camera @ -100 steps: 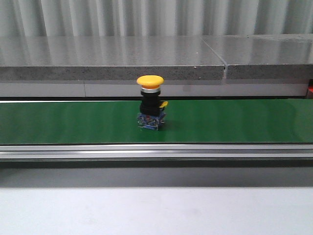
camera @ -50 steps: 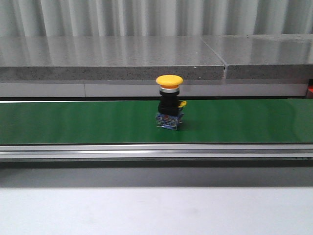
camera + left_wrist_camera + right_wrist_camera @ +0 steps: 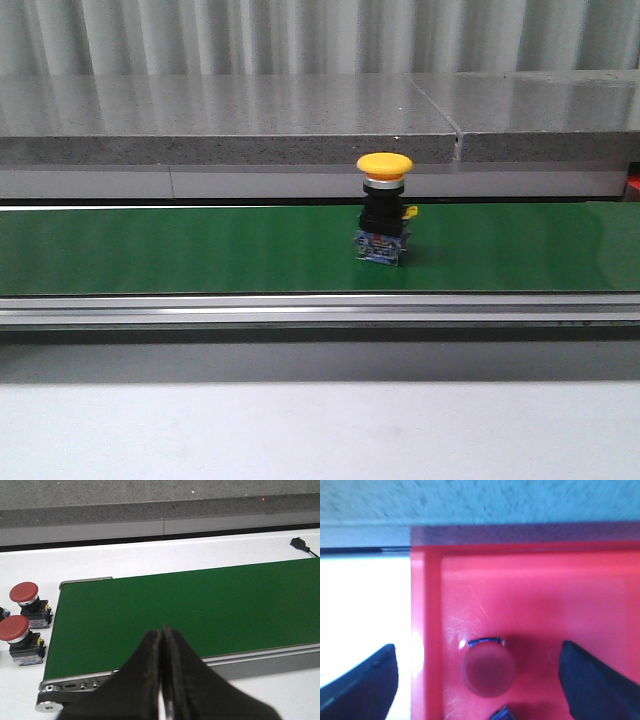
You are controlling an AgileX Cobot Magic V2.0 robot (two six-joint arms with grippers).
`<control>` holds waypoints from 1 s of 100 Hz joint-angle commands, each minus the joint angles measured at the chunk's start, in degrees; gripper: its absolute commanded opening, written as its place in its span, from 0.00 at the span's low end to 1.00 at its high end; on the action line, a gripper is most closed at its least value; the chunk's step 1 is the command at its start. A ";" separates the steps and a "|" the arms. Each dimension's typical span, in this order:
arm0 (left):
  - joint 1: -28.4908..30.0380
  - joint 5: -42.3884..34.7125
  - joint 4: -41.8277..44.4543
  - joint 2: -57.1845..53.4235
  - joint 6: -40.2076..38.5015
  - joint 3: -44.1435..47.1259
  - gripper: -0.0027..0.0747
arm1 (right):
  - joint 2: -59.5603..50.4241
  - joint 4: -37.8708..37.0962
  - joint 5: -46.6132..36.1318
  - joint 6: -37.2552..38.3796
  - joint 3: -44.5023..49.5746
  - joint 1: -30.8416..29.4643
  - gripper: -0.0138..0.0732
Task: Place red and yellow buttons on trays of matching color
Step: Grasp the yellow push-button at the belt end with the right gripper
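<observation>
So the left hand [image 3: 161, 700] had its black fingers pressed together, nothing between them, hanging just over the near metal rail of the green conveyor belt [image 3: 190, 610]. Belt looked matte and flat, with a rounded roller end. Off that end, two red buttons [image 3: 24, 592] with mushroom caps sat on the white table [image 3: 150, 560], one close beside the other.

Right hand [image 3: 477, 680] was spread wide above a glossy, scuffed red tray [image 3: 530, 595], with a red-capped button [image 3: 488, 669] sitting inside it, pretty blurry.

Out front, a yellow button [image 3: 384, 210] stood upright on the belt, right of middle: domed cap, silver ring, black collar, blue block base. Speckled grey stone ledge [image 3: 230, 125] behind it.
</observation>
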 commanded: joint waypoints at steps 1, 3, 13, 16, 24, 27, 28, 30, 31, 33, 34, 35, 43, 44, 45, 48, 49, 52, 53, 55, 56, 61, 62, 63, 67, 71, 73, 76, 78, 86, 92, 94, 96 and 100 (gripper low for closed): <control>-0.54 -4.51 -0.63 0.06 -0.03 -1.56 0.01 | -7.52 0.64 0.30 -0.49 -1.53 0.49 0.90; -0.54 -4.51 -0.63 0.06 -0.03 -1.56 0.01 | -8.24 0.64 0.94 -0.72 -1.53 0.63 0.90; -0.54 -4.41 -0.63 0.06 -0.03 -1.56 0.01 | -11.13 0.59 3.90 -1.34 -1.47 1.68 0.90; -0.54 -4.41 -0.63 0.06 -0.03 -1.56 0.01 | -12.03 0.59 5.30 -1.39 -1.33 1.99 0.90; -0.54 -4.41 -0.63 0.06 -0.03 -1.56 0.01 | -14.90 0.59 7.50 -1.39 0.11 2.96 0.90; -0.54 -4.41 -0.63 0.06 -0.03 -1.56 0.01 | -15.94 0.59 7.99 -1.49 1.08 3.43 0.90; -0.54 -4.41 -0.63 0.06 -0.03 -1.56 0.01 | -16.49 0.59 8.14 -1.47 1.65 3.52 0.90; -0.54 -4.41 -0.63 0.06 -0.03 -1.56 0.01 | -17.04 0.59 8.20 -1.54 2.61 3.86 0.90; -0.54 -4.41 -0.63 0.06 -0.03 -1.56 0.01 | -17.63 0.59 8.26 -1.54 2.95 3.96 0.90; -0.54 -4.41 -0.63 0.06 -0.03 -1.56 0.01 | -18.50 0.59 8.25 -1.54 4.03 4.22 0.90; -0.54 -4.41 -0.63 0.06 -0.03 -1.56 0.01 | -19.08 0.59 8.20 -1.54 4.80 4.42 0.90; -0.54 -4.41 -0.63 0.06 -0.03 -1.56 0.01 | -19.39 0.59 8.19 -1.60 5.21 4.59 0.90; -0.54 -4.41 -0.63 0.06 -0.03 -1.56 0.01 | -23.14 0.59 8.00 -1.67 10.62 5.60 0.90; -0.54 -4.41 -0.63 0.06 -0.03 -1.56 0.01 | -23.47 0.59 7.93 -1.67 11.11 5.78 0.90; -0.54 -4.41 -0.63 0.06 -0.03 -1.56 0.01 | -24.13 0.59 7.93 -1.67 12.10 5.87 0.90; -0.54 -4.41 -0.63 0.06 -0.03 -1.56 0.01 | -25.09 0.59 7.86 -1.67 13.59 6.22 0.90; -0.54 -4.41 -0.63 0.06 -0.03 -1.56 0.01 | -25.73 0.59 7.86 -1.67 14.57 6.37 0.90; -0.54 -4.41 -0.63 0.06 -0.03 -1.56 0.01 | -27.00 0.59 7.80 -1.67 16.53 6.61 0.90; -0.54 -4.41 -0.63 0.06 -0.03 -1.56 0.01 | -27.33 0.59 7.80 -1.67 17.03 6.75 0.90; -0.54 -4.41 -0.63 0.06 -0.03 -1.56 0.01 | -28.28 0.59 7.80 -1.67 18.49 6.94 0.90; -0.54 -4.41 -0.63 0.06 -0.03 -1.56 0.01 | -28.92 0.59 7.80 -1.67 19.44 7.14 0.90; -0.54 -4.41 -0.63 0.06 -0.03 -1.56 0.01 | -31.11 0.59 7.87 -1.67 22.70 7.52 0.90; -0.54 -4.41 -0.63 0.06 -0.03 -1.56 0.01 | -31.41 0.59 7.93 -1.67 23.15 7.68 0.90; -0.54 -4.41 -0.63 0.06 -0.03 -1.56 0.01 | -32.02 0.59 8.01 -1.67 24.02 7.76 0.90; -0.54 -4.41 -0.63 0.06 -0.03 -1.56 0.01 | -33.55 0.59 8.30 -1.67 26.10 8.18 0.90; -0.54 -4.41 -0.63 0.06 -0.03 -1.56 0.01 | -35.31 0.59 8.78 -1.71 28.48 8.65 0.90; -0.54 -4.41 -0.63 0.06 -0.03 -1.56 0.01 | -36.39 0.59 9.17 -1.79 29.93 8.88 0.90; -0.54 -4.41 -0.63 0.06 -0.03 -1.56 0.01 | -37.20 0.59 9.51 -2.21 30.96 9.21 0.90; -0.54 -4.41 -0.63 0.06 -0.03 -1.56 0.01 | -37.97 0.59 9.92 -2.44 31.93 9.46 0.90; -0.54 -4.41 -0.63 0.06 -0.03 -1.56 0.01 | -40.26 0.59 11.63 -3.88 35.14 10.47 0.90; -0.54 -4.41 -0.63 0.06 -0.03 -1.56 0.01 | -41.39 0.59 12.13 -4.06 36.58 11.45 0.90; -0.54 -4.41 -0.63 0.06 -0.03 -1.56 0.01 | -41.58 0.59 12.35 -4.13 36.96 11.71 0.90; -0.54 -4.41 -0.63 0.06 -0.03 -1.56 0.01 | -41.59 0.59 12.57 -4.19 37.24 12.11 0.90; -0.54 -4.41 -0.63 0.06 -0.03 -1.56 0.01 | -41.59 0.59 13.36 -4.49 37.31 13.07 0.90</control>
